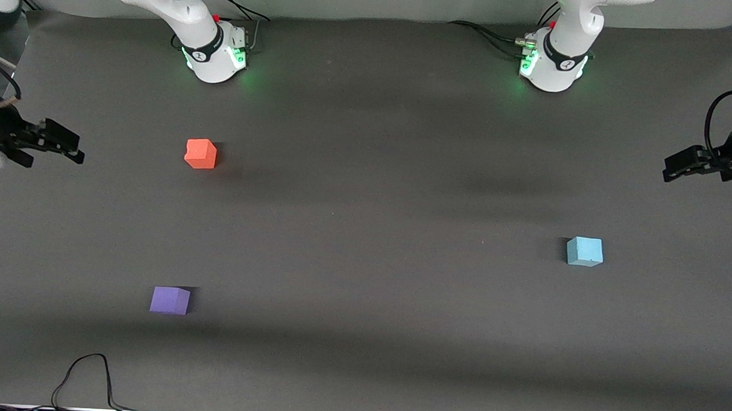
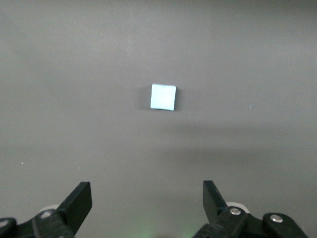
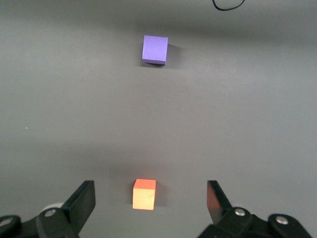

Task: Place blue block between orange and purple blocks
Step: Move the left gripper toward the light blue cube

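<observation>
Three small matte cubes, well apart on a dark grey worktop (image 1: 364, 230) with broad bare cloth between them. Light sky-blue block (image 1: 585, 251) toward the left arm's end, alone, open room on every side; also in the left wrist view (image 2: 163, 97), flat on the cloth. Orange-red block (image 1: 201, 153) toward the right arm's end, nearer the robot bases. Violet-purple block (image 1: 170, 300) at that same end, nearer the front camera, with a wide clear strip between the two. Both in the right wrist view: orange-red block (image 3: 144, 194), violet-purple block (image 3: 155, 49). Thin black cable (image 1: 84, 379) looping in at the worktop's front edge, short of the purple block. Left gripper (image 1: 678, 168) up in the air at the worktop's edge by the left arm's end, fingers (image 2: 79, 202) spread wide, holding and touching nothing. Right gripper (image 1: 68, 146) up at the edge by the right arm's end, fingers (image 3: 83, 201) likewise wide and empty, above the orange-red block's stretch of cloth.
</observation>
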Available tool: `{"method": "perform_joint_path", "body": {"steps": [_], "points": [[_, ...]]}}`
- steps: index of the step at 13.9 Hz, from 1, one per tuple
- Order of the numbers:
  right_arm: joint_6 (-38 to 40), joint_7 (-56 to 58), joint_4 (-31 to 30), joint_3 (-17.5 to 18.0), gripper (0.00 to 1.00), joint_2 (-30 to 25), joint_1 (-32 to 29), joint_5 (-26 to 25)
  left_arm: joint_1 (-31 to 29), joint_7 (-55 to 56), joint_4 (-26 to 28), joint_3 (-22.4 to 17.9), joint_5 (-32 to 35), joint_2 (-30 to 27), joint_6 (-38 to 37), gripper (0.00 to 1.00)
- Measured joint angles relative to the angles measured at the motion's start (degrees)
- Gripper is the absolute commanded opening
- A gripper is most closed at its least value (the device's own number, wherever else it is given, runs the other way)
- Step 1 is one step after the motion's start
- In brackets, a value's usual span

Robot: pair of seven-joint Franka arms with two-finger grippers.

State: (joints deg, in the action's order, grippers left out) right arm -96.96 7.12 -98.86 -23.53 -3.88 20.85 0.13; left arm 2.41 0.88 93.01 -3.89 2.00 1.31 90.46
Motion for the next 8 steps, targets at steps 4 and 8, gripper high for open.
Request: {"method": "perform_joint_path", "body": {"steps": [4, 8], "points": [[0.1, -0.01, -0.24, 0.01, 1.0, -0.05, 0.01, 0.0, 0.0, 0.0, -11.54, -0.09, 0.68, 8.42, -2.99, 1.0], [0.1, -0.01, -0.25, 0.01, 1.0, -0.05, 0.01, 0.0, 0.28, 1.04, -14.45, -0.05, 0.7, 16.41, -1.16, 1.0]]}}
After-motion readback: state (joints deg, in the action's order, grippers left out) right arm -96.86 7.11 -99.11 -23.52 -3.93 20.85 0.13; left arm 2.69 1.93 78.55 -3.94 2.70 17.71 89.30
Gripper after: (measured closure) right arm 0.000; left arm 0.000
